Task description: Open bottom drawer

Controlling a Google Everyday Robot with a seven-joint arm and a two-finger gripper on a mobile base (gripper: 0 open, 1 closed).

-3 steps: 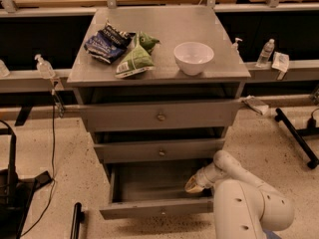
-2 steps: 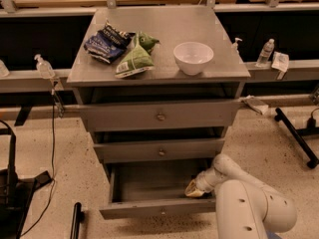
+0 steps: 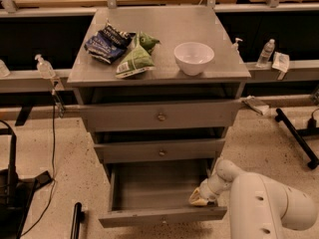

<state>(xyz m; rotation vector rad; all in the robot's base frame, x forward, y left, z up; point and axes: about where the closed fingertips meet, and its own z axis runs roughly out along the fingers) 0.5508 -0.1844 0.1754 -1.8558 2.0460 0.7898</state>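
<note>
Sliding a little farther toward the camera than a second ago, the shallow grey metal bottom drawer (image 3: 159, 216) now stands well out from the grey metal cabinet, its plain tray bare and open to view. The robot's pale two-finger hand (image 3: 201, 199) has come outward with it, which suggests that the hand is what is drawing the drawer along. Judged from how much of the tray shows, the opening is nearly or already done; only a short last pull, or a release, seems left.

The hand sits inside the drawer at its front right corner, touching or just behind the front panel, right of the small centre knob. Whether the hand is open or closed cannot be told from this view. The bulky white arm (image 3: 264, 210) reaches in from the lower right.

Above, the mid-sized middle drawer (image 3: 160, 151) and the wide top drawer (image 3: 159, 116) look only slightly out. On the counter (image 3: 164, 24) rest a white bowl (image 3: 194, 57) and crumpled snack bags (image 3: 122, 49).
</note>
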